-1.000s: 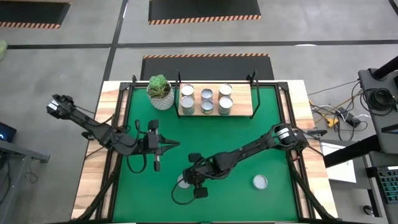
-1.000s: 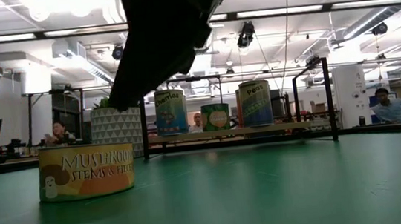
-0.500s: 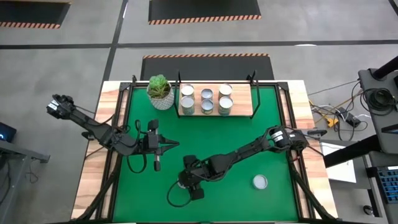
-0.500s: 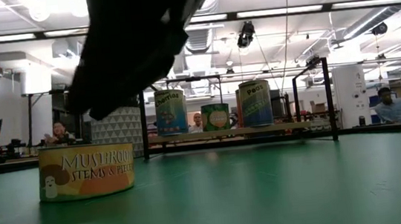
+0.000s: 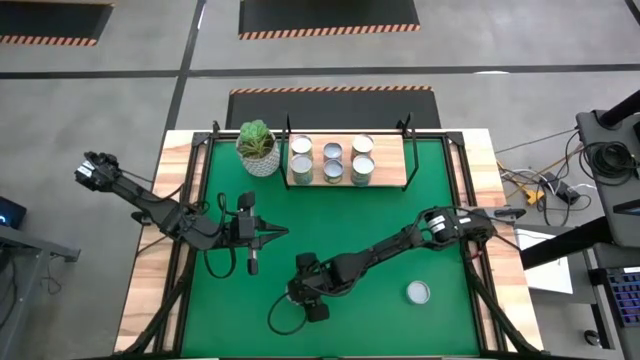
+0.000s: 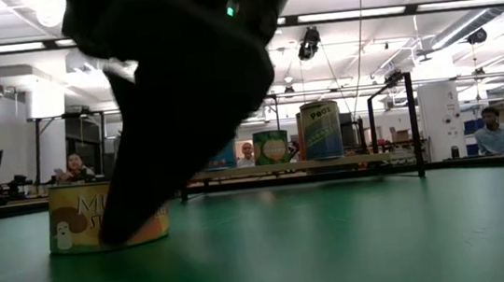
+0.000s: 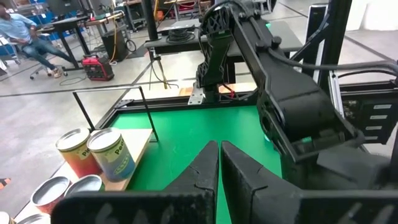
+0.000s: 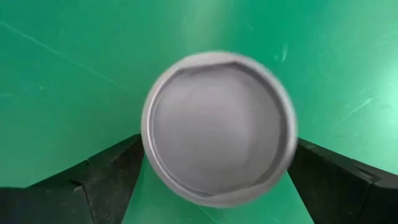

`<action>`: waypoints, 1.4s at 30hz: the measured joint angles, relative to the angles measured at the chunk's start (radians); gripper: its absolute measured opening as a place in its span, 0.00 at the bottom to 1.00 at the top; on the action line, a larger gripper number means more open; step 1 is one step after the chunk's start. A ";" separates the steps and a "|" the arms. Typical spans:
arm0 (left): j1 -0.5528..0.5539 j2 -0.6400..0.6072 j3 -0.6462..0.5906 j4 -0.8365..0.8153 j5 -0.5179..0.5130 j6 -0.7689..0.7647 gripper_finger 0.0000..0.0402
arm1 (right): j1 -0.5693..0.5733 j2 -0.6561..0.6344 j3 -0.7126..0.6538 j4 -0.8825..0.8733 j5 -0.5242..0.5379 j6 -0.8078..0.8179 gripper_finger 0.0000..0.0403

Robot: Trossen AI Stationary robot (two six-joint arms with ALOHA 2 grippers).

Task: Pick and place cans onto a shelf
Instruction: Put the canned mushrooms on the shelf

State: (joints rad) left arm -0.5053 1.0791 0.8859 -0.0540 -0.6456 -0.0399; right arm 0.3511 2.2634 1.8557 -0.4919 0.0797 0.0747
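A short can with a silver top [image 8: 217,124] and a yellow mushroom label [image 6: 69,226] stands upright on the green mat near the front, left of centre. My right gripper [image 8: 217,171] is open and low over it, pointing down, with one finger on each side of the can and a small gap to its rim. In the high view the gripper [image 5: 303,290] hides this can. A second can [image 5: 418,292] stands on the mat to the right. The shelf [image 5: 390,172] at the far side carries several cans. My left gripper [image 7: 219,168] waits shut at the left [image 5: 283,235].
A white pot with a green plant [image 5: 257,148] stands just left of the shelf. Thin black posts [image 6: 414,124] rise at the shelf's corners. Open green mat [image 5: 400,220] lies between the shelf and my right arm. People sit in the room beyond the table.
My right gripper has moved a little toward the table's left and near edges and come down over the mushroom can, which it now partly covers in the low view. The can has stayed in place.
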 joint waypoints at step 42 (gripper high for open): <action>0.000 0.000 -0.006 -0.003 0.001 -0.032 0.00 | -0.095 -0.619 -0.330 -0.542 0.336 0.141 0.71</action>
State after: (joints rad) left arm -0.5053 1.0790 0.8799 -0.0567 -0.6448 -0.0719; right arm 0.2562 1.6445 1.5259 -1.0335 0.4152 0.2154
